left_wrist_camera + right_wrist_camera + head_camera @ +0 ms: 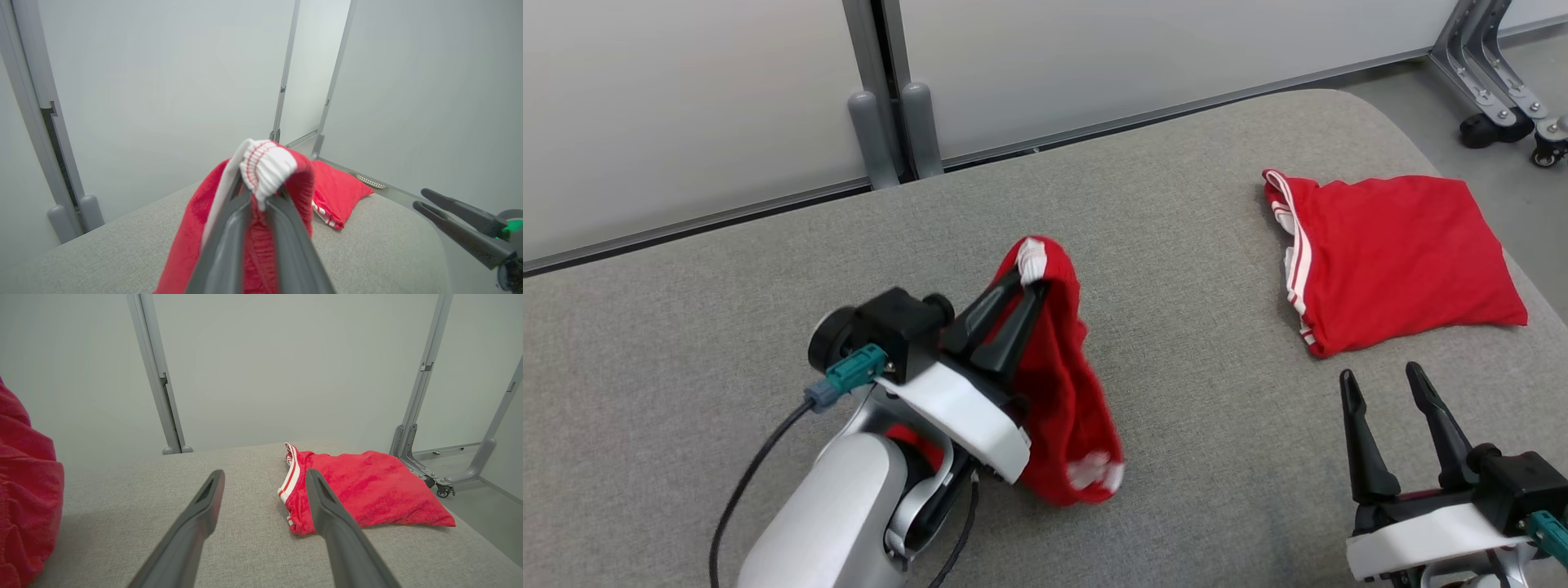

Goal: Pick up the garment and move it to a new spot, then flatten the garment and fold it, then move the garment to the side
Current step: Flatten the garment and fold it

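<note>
Pick-up done: left gripper (pixel 1031 286) clamped on white cuff (pixel 1031 257) of red garment (pixel 1062 392); right gripper (pixel 1382 377) stood apart, empty; moving, flattening, folding remained

1. Bright, even, diffuse light in all views; no glare, no hard shadows.
2. A faint soft shadow lies on the grey cushion (pixel 102 522) beside the hanging red garment (pixel 24 490).
3. Head view: the garment's lower hem is smeared, the rest sharp.
4. Left wrist view: fingers (pixel 222 253) of the left gripper (pixel 261 196) are soft near the bottom edge; the panel post (pixel 28 102) leans from wide-angle distortion.
</note>
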Motion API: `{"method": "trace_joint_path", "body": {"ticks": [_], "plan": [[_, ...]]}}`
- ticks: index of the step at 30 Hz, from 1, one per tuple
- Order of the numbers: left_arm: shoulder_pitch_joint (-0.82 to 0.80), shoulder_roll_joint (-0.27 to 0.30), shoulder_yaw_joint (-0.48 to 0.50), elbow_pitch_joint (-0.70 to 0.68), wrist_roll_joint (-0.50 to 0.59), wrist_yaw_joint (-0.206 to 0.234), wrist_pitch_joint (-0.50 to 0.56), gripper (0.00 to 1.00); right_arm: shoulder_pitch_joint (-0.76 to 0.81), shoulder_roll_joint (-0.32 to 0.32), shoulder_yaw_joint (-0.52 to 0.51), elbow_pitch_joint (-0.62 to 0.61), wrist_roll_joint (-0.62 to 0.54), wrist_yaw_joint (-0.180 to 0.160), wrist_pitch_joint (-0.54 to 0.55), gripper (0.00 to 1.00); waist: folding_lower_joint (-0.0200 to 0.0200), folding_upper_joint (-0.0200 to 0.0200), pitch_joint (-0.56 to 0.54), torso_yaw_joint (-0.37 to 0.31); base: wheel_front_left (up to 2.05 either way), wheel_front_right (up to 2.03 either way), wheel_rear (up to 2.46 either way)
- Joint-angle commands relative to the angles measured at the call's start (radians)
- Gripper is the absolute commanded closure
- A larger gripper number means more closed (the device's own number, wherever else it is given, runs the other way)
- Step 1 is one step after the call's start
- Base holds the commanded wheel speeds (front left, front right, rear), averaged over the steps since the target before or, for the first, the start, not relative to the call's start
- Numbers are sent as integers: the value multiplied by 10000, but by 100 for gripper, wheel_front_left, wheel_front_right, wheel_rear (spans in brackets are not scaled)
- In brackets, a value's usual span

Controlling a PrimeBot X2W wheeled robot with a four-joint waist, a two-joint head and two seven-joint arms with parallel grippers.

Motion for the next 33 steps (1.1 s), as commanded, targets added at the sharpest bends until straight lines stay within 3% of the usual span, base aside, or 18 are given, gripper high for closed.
{"method": "trace_joint_path", "body": {"ticks": [1, 9, 17, 23, 28, 33], "plan": [[-265, -30, 101, -279, -96, 95, 42, 100, -113, -51, 0, 32, 83, -5, 0, 0, 0, 0, 2, -41, 0, 0, 0], [-783, -439, 404, -2030, -962, 610, 326, 100, -90, -51, 113, 178, 302, -5, 0, 0, 0, 0, -67, -267, 0, 0, 0], [-886, -641, 538, -2283, -2060, 2177, -343, 100, -143, -50, 130, 224, 462, -5, 0, 0, 0, 0, -94, -517, 0, 0, 0], [-1040, -646, -127, -2450, -2778, 2395, -464, 100, -101, -50, 105, 314, 530, -5, 0, 0, 0, 0, -166, -601, 0, 0, 0], [-1393, -636, -732, -2617, -3277, 2852, -746, 100, -175, -50, 213, 332, 573, -5, 0, 0, 0, 0, -167, -640, 0, 0, 0], [-1585, -593, -607, -2121, -3134, 3213, -1089, 100, -220, -51, 179, 301, 563, -5, 0, 0, 0, 0, -36, -565, 0, 0, 0]]}}
